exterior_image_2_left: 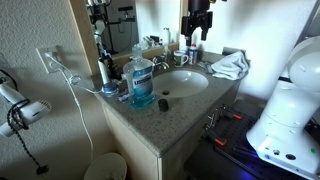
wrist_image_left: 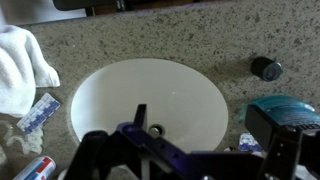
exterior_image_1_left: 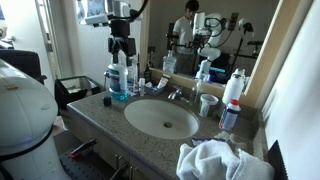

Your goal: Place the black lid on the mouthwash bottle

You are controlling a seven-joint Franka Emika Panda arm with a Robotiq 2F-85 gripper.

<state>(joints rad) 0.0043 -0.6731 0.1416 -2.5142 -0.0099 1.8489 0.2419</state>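
The mouthwash bottle [exterior_image_1_left: 118,80] [exterior_image_2_left: 142,80], clear with blue liquid, stands uncapped on the granite counter beside the sink [exterior_image_2_left: 188,82]. Its teal lower part shows at the right edge of the wrist view [wrist_image_left: 285,112]. The black lid [exterior_image_2_left: 164,101] [wrist_image_left: 266,68] lies on the counter next to the bottle, near the front edge. My gripper [exterior_image_1_left: 122,52] [exterior_image_2_left: 196,33] [wrist_image_left: 185,160] hangs high above the sink basin [wrist_image_left: 150,100], open and empty, well apart from both lid and bottle.
A white cloth [exterior_image_1_left: 220,160] [exterior_image_2_left: 230,65] lies on the counter at one end. A white bottle with a red top [exterior_image_1_left: 234,88], cups [exterior_image_1_left: 208,103] and the faucet [exterior_image_1_left: 178,93] stand along the mirror. A blue packet [wrist_image_left: 38,112] lies by the basin. A hair dryer [exterior_image_2_left: 20,110] hangs on the wall.
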